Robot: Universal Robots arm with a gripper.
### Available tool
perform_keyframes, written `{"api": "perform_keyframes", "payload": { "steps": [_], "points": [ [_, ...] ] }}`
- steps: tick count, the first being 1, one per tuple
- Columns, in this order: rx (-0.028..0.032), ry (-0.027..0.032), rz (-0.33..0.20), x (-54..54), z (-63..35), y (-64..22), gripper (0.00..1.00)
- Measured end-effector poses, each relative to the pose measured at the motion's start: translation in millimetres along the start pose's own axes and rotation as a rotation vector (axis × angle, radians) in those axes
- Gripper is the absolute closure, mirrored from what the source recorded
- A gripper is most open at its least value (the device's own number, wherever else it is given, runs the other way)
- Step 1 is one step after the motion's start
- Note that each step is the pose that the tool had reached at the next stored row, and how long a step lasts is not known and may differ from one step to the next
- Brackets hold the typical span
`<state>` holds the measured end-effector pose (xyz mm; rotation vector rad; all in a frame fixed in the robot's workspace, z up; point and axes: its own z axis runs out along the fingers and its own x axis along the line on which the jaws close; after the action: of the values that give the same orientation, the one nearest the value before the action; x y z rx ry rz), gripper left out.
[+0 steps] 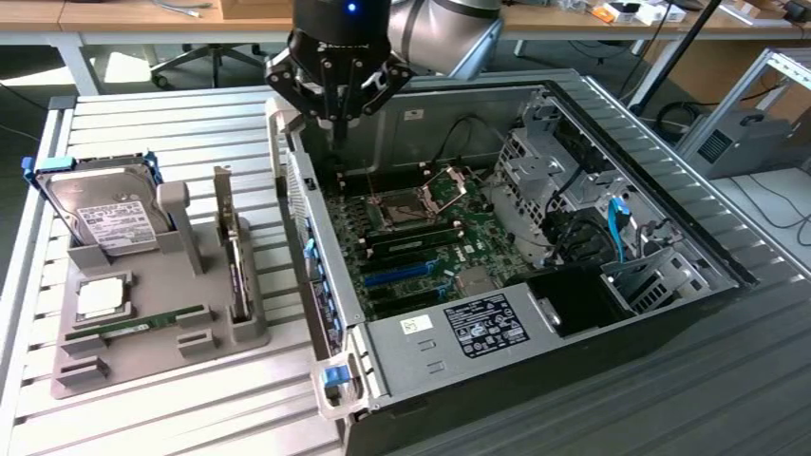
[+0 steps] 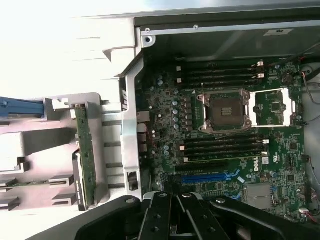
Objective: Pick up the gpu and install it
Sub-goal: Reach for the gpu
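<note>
The gpu (image 1: 231, 249) stands on edge in a slot of the grey holder (image 1: 152, 351) on the exterior view's left, a thin dark card with a metal bracket. The wrist view shows it as a green edge (image 2: 86, 160) beside the case wall. My gripper (image 1: 337, 131) hangs shut over the rear corner of the open computer case (image 1: 507, 351), above the motherboard (image 1: 424, 237) and well apart from the gpu. Its black fingers (image 2: 159, 215) are pressed together with nothing between them. A blue expansion slot (image 2: 205, 177) lies on the motherboard just ahead of them.
The holder also carries a silver hard drive (image 1: 108, 214), a square chip (image 1: 102, 299) and a narrow green RAM stick (image 1: 133, 326). The case's raised side wall (image 1: 311, 256) stands between holder and motherboard. Drive cages and cables (image 1: 595, 228) fill the case's far side.
</note>
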<state>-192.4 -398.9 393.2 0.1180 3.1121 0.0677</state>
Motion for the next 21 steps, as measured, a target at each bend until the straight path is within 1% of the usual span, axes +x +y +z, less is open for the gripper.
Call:
{"api": "perform_keyframes", "payload": {
  "steps": [4, 14, 21],
  "points": [
    [0.0001, -0.0001, 0.0, 13.0, -0.4, -1.0, 0.9],
    [0.0, -0.0007, 0.0, 49.6, -1.2, -3.8, 0.9],
    [0.0, -0.0007, 0.0, 71.6, -1.7, -5.4, 0.9]
  ]
}}
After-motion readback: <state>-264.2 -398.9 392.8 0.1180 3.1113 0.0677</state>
